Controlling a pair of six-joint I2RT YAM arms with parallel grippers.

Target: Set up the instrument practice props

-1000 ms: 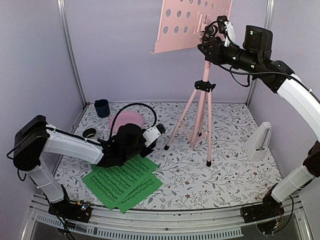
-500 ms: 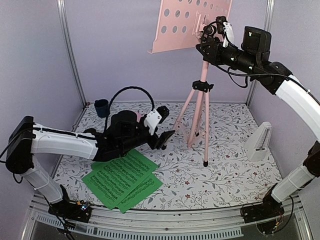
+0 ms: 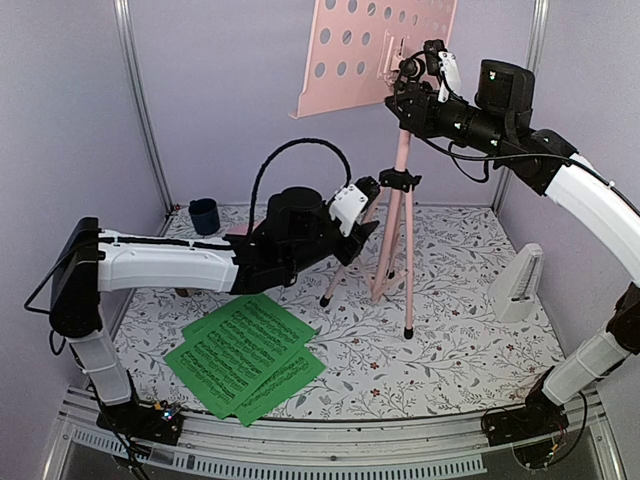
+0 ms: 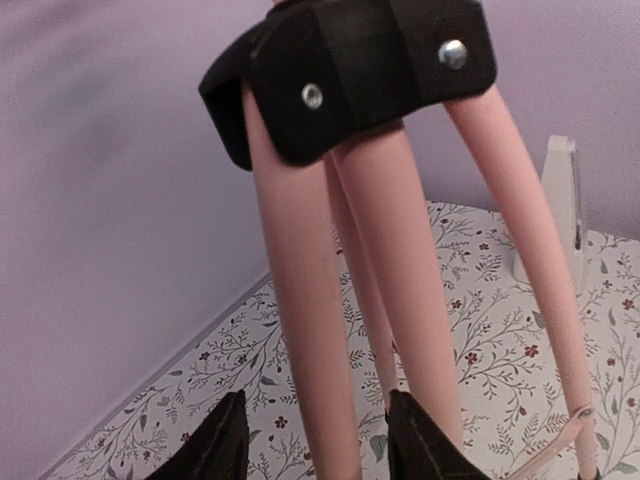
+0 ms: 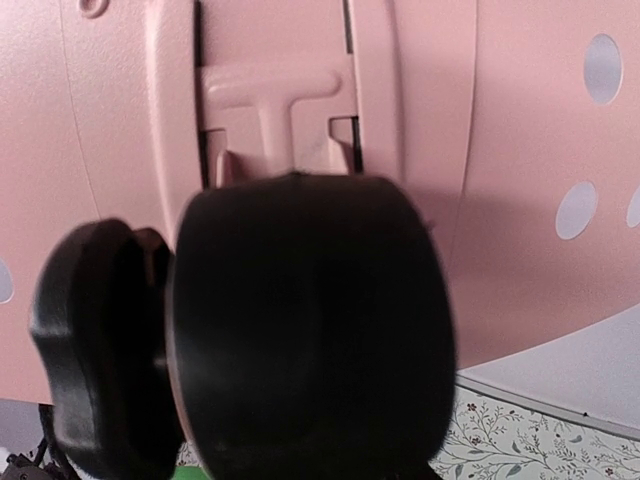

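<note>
One pink music stand on three legs, far centre. One white metronome at the right. One dark blue cup in the far left corner. Green sheet-music pages near left: at least two, overlapping, exact count unclear. Two arms: left arm, right arm

**Plastic, paper and print**

Smooth pink legs with a faint sheen on the music stand. Smooth pink plastic, with moulded ribs behind, for its perforated desk. Matt black plastic on the leg hub, with two bright metal screws. Thin matt green paper, black-printed, for the sheet-music pages. Smooth white plastic on the metronome. Matt floral print over the tabletop. Glossy white shell on the left arm.
</note>
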